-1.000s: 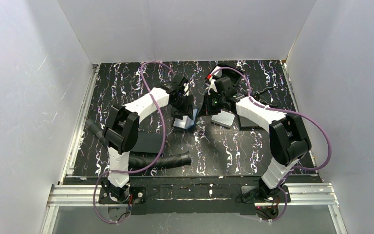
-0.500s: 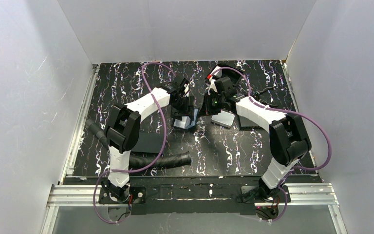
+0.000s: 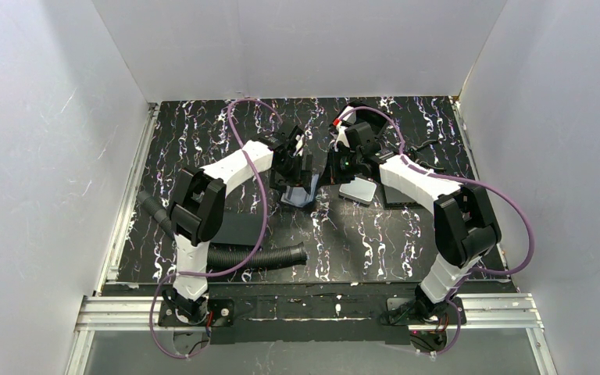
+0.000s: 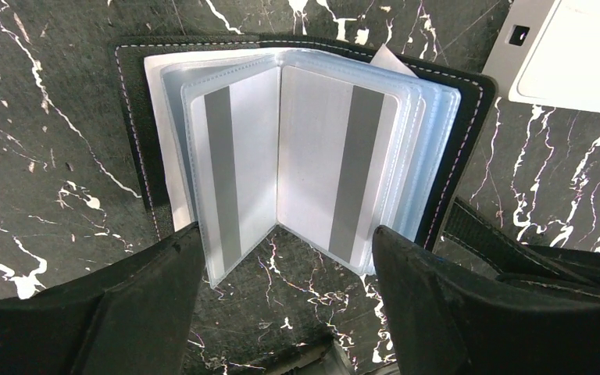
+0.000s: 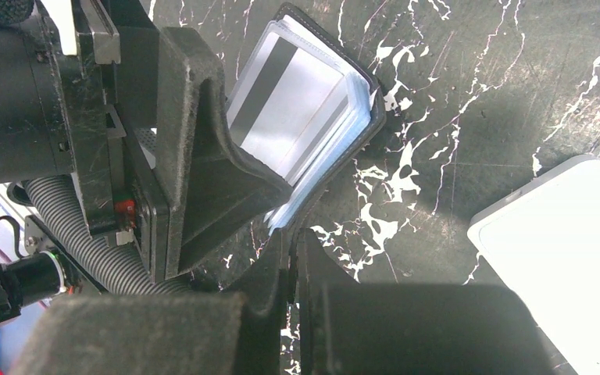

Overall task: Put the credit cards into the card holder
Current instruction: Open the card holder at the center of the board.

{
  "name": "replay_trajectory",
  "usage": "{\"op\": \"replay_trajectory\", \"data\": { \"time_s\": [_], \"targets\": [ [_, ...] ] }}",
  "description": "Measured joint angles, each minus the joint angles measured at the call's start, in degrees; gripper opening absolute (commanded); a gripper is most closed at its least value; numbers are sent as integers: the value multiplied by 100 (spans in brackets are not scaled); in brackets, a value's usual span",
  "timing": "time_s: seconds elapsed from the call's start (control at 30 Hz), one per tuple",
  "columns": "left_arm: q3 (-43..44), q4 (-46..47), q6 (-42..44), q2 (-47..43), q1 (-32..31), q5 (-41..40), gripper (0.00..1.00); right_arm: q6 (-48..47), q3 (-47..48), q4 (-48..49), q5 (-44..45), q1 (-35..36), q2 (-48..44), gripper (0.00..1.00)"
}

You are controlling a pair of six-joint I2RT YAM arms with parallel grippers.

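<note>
The black card holder (image 4: 137,133) lies open on the marbled table, its clear sleeves fanned out. Pale cards with grey stripes (image 4: 344,164) sit in the sleeves. My left gripper (image 4: 285,238) is open and empty, with its fingers either side of the sleeves' near edge. My right gripper (image 5: 293,250) is shut on the holder's closing tab (image 4: 480,234) at its right edge. In the top view the holder (image 3: 297,194) lies between the left gripper (image 3: 295,168) and the right gripper (image 3: 336,168).
A silver-grey rounded case (image 3: 357,190) lies just right of the holder and also shows in the right wrist view (image 5: 562,234). A black corrugated hose (image 3: 258,256) and a flat black pad (image 3: 238,226) lie nearer the bases. White walls surround the table.
My left gripper has shifted slightly over the open holder. The right arm has barely moved and keeps its grip.
</note>
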Motion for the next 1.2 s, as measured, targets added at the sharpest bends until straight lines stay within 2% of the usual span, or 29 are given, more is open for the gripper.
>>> {"op": "replay_trajectory", "data": {
  "time_s": [0.2, 0.47, 0.6, 0.8, 1.2],
  "targets": [
    [0, -36, 2, 0, 0, -138, 80, 0, 0, 0, 0, 0, -8, 1],
    [0, -389, 182, -266, -30, -1051, 90, -25, 0, -90, 0, 0, -8, 1],
    [0, -573, 254, -643, -2, -1311, 90, -48, 0, -101, -2, -11, -8, 1],
    [4, -501, 152, -866, 22, -674, 80, -81, 0, -101, -132, -84, -8, 1],
    [87, -249, 57, -309, -28, 156, 85, -170, 0, -109, -327, -227, -8, 1]
  ]
}}
